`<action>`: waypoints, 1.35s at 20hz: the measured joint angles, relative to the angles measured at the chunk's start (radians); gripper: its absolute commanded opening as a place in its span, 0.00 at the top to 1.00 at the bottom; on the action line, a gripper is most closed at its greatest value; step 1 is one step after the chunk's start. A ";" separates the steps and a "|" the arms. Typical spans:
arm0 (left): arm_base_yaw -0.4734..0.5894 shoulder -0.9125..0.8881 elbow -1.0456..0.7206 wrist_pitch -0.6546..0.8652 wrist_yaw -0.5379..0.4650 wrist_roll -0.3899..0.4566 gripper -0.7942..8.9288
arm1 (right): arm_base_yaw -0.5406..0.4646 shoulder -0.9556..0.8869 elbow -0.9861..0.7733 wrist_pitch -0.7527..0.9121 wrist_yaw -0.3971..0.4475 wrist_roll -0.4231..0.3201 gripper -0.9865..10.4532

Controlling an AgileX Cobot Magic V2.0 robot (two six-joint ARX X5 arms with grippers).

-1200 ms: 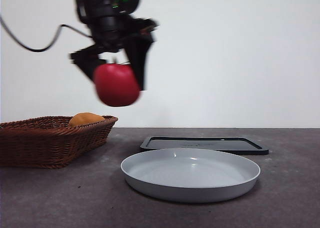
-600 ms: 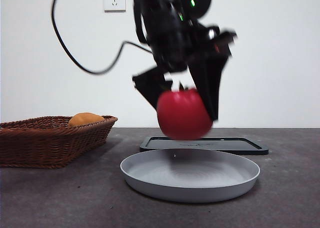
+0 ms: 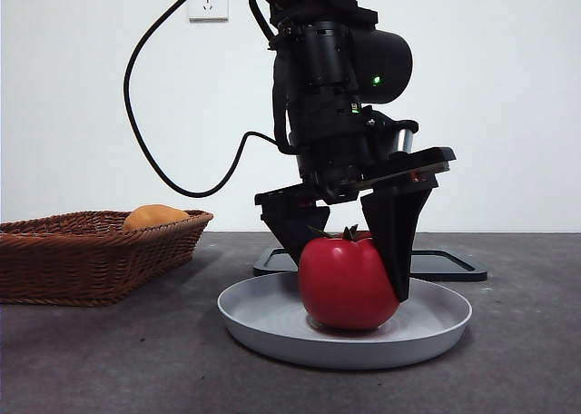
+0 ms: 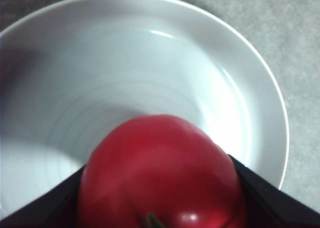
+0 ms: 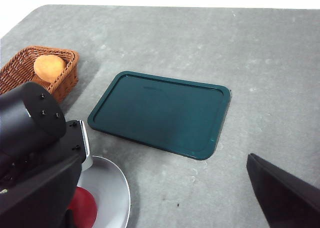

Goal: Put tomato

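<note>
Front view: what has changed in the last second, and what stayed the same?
The left end effector carried the tomato from high above the wicker basket across and down into the grey plate, where it now rests, still gripped. The basket with its orange fruit, the plate and the dark tray did not move. The right arm waits.

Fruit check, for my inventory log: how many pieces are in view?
2. The tomato sits in the grey plate, held by the left pincer. An orange fruit lies in the wicker basket, which may hide more.
</note>
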 measured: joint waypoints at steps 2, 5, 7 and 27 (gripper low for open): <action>0.000 0.000 0.000 -0.002 0.000 -0.003 0.57 | 0.000 0.000 0.000 0.000 0.000 0.000 0.38; 0.000 0.001 0.000 -0.013 0.000 -0.014 0.23 | 0.000 0.000 0.000 0.000 0.000 0.000 0.38; 0.000 0.002 0.002 -0.031 -0.002 -0.018 0.17 | 0.000 0.000 0.000 0.000 0.000 0.000 0.38; 0.085 -0.468 0.149 -0.330 -0.136 0.054 0.18 | 0.000 0.000 0.000 0.000 0.000 0.000 0.38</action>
